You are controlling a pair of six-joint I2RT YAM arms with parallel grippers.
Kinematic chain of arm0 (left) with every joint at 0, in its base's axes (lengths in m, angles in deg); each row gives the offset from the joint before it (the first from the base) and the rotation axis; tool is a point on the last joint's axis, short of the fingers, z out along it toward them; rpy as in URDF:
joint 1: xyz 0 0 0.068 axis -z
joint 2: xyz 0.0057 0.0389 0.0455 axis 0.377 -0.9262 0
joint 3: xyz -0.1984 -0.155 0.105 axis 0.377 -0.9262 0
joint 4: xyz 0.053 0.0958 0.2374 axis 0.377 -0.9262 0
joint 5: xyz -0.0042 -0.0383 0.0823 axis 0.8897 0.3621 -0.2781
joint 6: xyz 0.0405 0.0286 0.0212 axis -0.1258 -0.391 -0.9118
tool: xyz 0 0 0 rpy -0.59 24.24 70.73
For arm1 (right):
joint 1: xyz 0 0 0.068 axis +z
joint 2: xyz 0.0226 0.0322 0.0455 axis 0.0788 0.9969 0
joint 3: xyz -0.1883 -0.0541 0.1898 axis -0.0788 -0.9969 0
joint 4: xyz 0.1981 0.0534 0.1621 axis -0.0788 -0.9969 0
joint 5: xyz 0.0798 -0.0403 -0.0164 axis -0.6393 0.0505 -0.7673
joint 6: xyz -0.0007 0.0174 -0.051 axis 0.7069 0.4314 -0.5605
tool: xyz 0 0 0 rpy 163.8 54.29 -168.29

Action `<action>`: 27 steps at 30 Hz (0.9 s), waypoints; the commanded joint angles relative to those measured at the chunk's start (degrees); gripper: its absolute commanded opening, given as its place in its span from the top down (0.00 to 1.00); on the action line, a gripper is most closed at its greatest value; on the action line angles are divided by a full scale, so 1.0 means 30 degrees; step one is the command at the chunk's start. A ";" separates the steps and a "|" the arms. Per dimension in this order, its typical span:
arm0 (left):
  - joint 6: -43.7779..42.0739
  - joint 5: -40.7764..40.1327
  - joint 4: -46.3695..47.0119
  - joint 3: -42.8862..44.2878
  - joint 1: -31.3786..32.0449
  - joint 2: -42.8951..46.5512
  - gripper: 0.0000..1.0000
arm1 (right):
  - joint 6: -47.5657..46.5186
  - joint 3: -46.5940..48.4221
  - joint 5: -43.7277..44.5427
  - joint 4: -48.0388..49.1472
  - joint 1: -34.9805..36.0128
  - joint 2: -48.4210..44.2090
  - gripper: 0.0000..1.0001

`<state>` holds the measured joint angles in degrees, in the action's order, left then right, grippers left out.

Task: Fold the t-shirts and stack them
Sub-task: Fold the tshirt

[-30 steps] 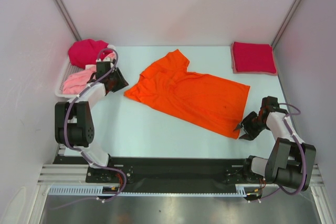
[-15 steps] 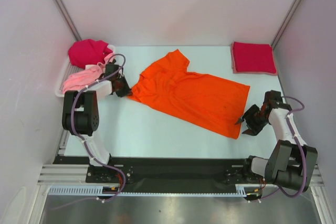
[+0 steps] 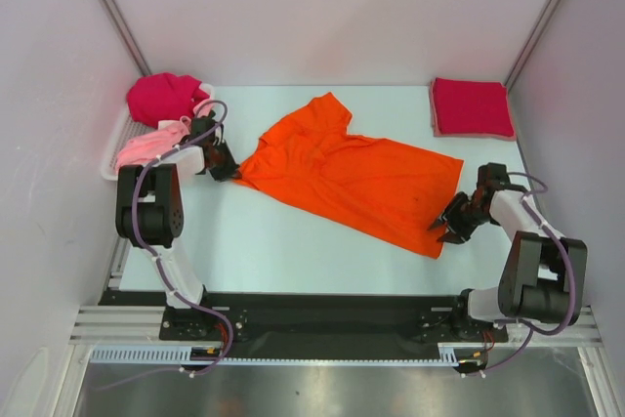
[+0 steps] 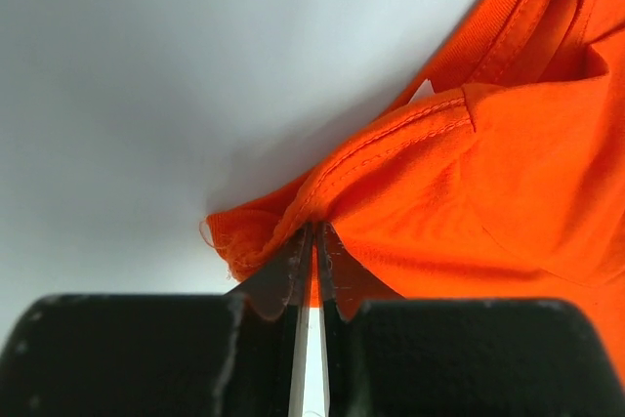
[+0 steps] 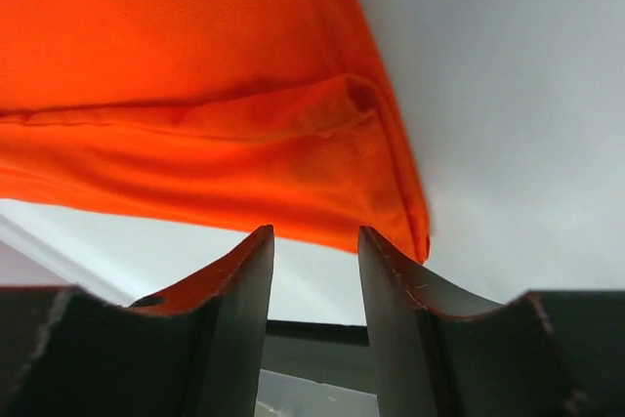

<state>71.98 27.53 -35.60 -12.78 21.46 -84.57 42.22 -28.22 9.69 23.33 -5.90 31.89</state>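
An orange t-shirt [image 3: 354, 175] lies spread on the white table, sleeve end at the left, hem at the right. My left gripper [image 3: 232, 173] is shut on the shirt's left sleeve edge; in the left wrist view the fingers [image 4: 293, 266] pinch the orange hem [image 4: 410, 192]. My right gripper [image 3: 441, 229] is open at the shirt's lower right hem corner; in the right wrist view the fingertips [image 5: 249, 251] straddle the hem edge [image 5: 322, 183] without closing. A folded crimson shirt [image 3: 472, 107] lies at the back right.
A white basket [image 3: 109, 168] at the left holds a pink shirt [image 3: 146, 148] and a crimson shirt [image 3: 164, 97]. Enclosure walls stand on both sides and at the back. The black base rail [image 3: 322, 314] runs along the near edge.
My left gripper came down to the sleeve and shut on it. My right gripper moved left and forward to the hem corner.
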 commanded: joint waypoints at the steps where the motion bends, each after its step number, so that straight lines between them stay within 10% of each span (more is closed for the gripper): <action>1: -0.1129 -0.1483 -0.0659 -0.0645 -0.0445 0.0024 0.89 | 0.0206 -0.0861 -0.0309 0.1747 -0.0014 0.0760 0.55; 10: -0.1452 -0.0310 0.0133 -0.1438 -0.0357 0.2747 0.83 | 0.0088 -0.1394 0.0043 0.1931 -0.1714 0.1996 0.57; 27: -0.0719 0.3877 0.1624 0.2396 0.1107 0.2636 0.50 | -0.1142 0.3849 -0.0867 0.0345 -0.1625 0.1817 0.26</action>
<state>69.94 33.68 -35.01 -10.66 23.12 -74.01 40.32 -20.66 6.21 24.78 -10.55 36.50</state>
